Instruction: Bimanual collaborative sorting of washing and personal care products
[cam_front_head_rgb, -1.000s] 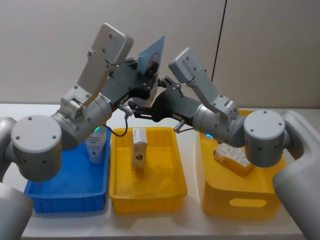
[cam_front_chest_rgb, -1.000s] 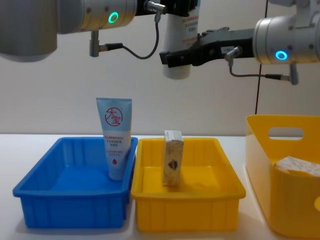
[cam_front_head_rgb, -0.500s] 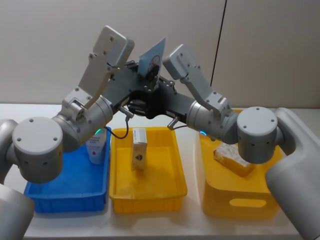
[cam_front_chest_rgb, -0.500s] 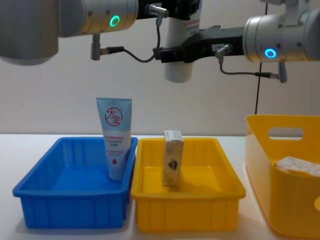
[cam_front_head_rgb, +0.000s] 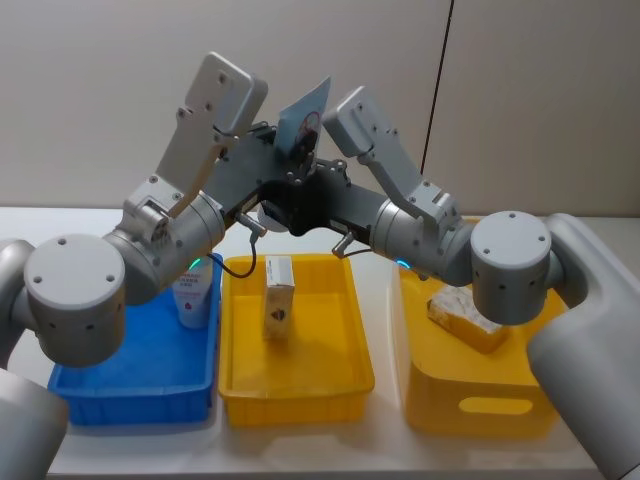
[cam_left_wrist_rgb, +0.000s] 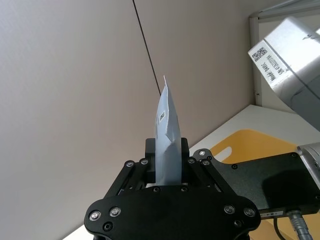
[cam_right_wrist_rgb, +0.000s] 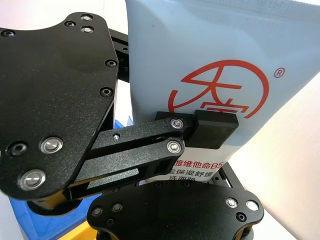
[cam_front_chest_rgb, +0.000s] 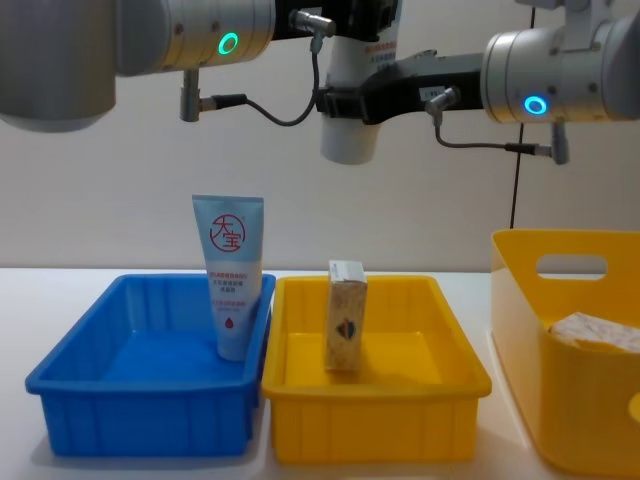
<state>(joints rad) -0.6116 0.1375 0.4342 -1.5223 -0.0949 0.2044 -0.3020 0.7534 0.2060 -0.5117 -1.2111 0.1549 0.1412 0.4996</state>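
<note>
While raised mid-air, left end effector (cam_front_head_rgb: 297, 160) clamps and right end effector (cam_front_head_rgb: 300, 196) closes on pale-blue tube (cam_front_head_rgb: 304, 120).

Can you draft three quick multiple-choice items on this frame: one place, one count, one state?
1. Where does the cream carton stand?
A. blue tray
B. middle yellow tray
C. on the table

2. How many pale-blue tubes are there?
A. one
B. two
C. three

3. What is the left gripper doing?
A. open
B. shut on a carton
C. shut on the raised tube

Key: B, the cream carton stands upright in the middle yellow tray. B, one tube in the blue tray and the raised tube. C, the left gripper clamps it in its wrist view.
</note>
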